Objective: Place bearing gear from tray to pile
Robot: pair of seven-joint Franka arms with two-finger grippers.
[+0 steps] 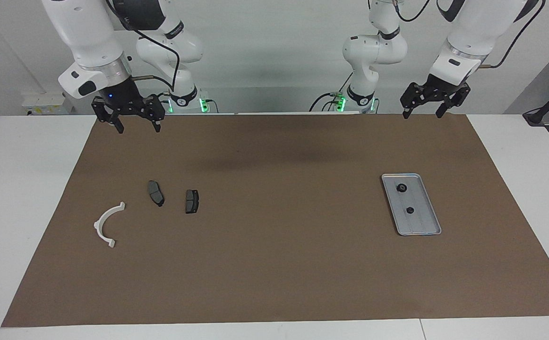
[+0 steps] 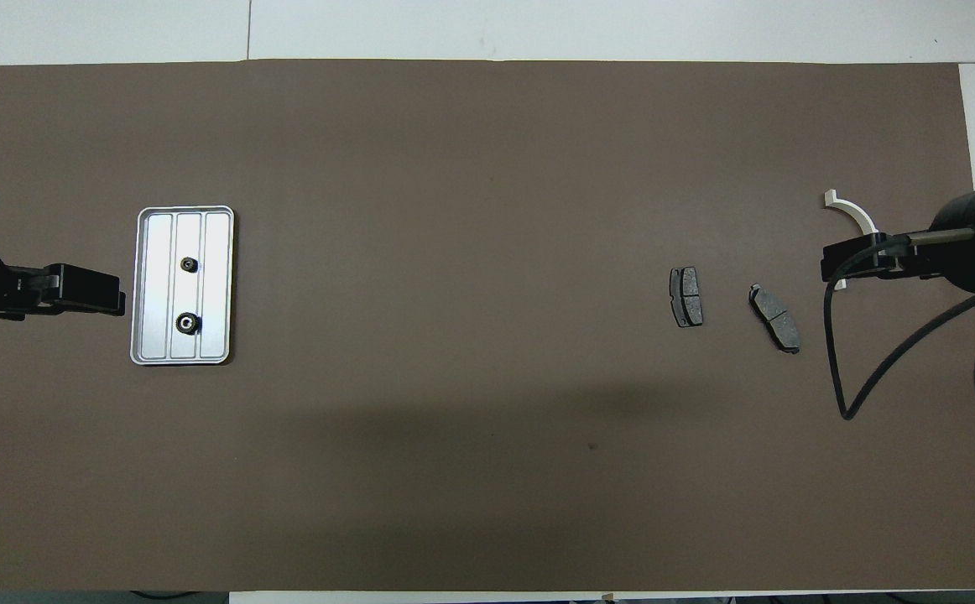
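Observation:
The silver ribbed tray (image 1: 424, 223) (image 2: 217, 252) lies toward the left arm's end of the table. Two small black bearing gears rest in it, one (image 1: 401, 188) (image 2: 188, 323) nearer to the robots than the other (image 1: 409, 210) (image 2: 189, 265). The pile lies toward the right arm's end: a white curved bracket (image 1: 107, 224) (image 2: 852, 214) and two dark pads (image 1: 156, 192) (image 2: 774, 328), (image 1: 192, 201) (image 2: 686, 307). My left gripper (image 1: 422, 114) (image 2: 118, 300) hangs open and empty above the mat beside the tray. My right gripper (image 1: 139, 128) (image 2: 825, 267) is likewise open, empty and raised.
A brown mat (image 1: 274, 264) (image 2: 471, 168) covers most of the white table (image 1: 24, 189). A black cable (image 2: 844, 411) loops down from the right arm's wrist.

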